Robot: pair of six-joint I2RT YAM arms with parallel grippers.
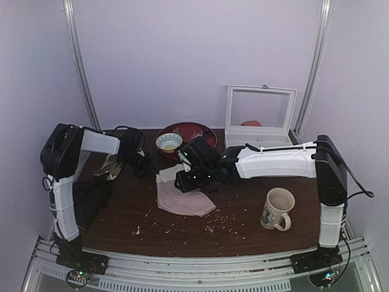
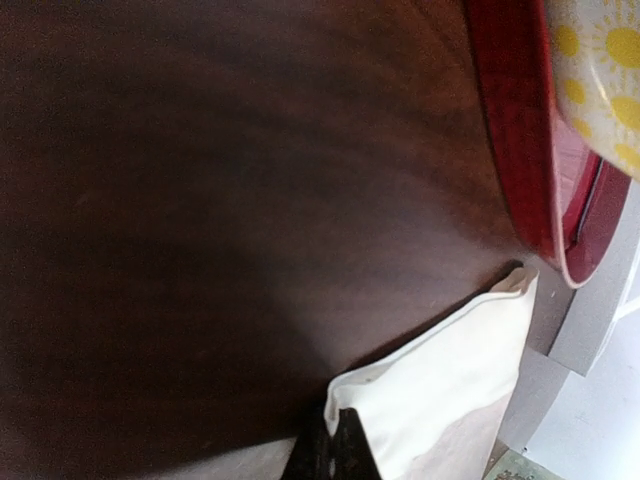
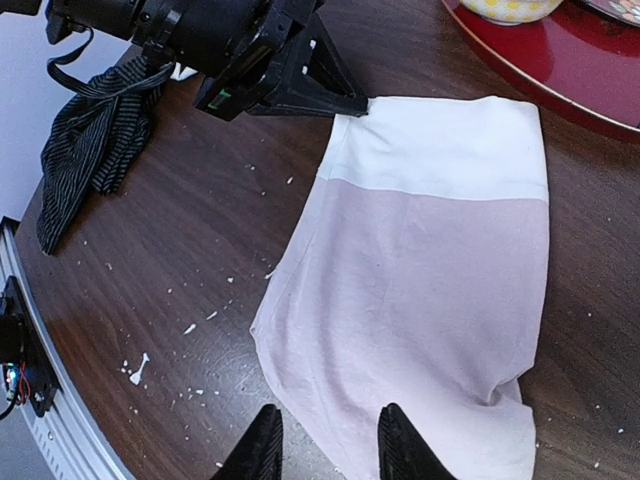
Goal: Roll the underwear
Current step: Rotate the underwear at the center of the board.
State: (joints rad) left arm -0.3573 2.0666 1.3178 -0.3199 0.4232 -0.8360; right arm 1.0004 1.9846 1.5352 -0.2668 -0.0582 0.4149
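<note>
Dark brown wooden counter (image 1: 243, 207): pale pink thin fabric underwear (image 3: 430, 280) with white waistband lies flat mid-counter, unrolled; left fingers (image 3: 340, 95) clenched on a waistband corner, right fingers (image 3: 400, 450) spread, empty, over the opposite hem. Whole roll left to do, I'd judge.

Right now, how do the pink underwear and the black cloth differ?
The underwear is pale pink with a white band; the black cloth is dark and striped. The underwear lies spread flat, the black cloth is bunched. The left jaws pinch the underwear's band corner; nothing grips the black cloth. Both are fabric on the table.
</note>
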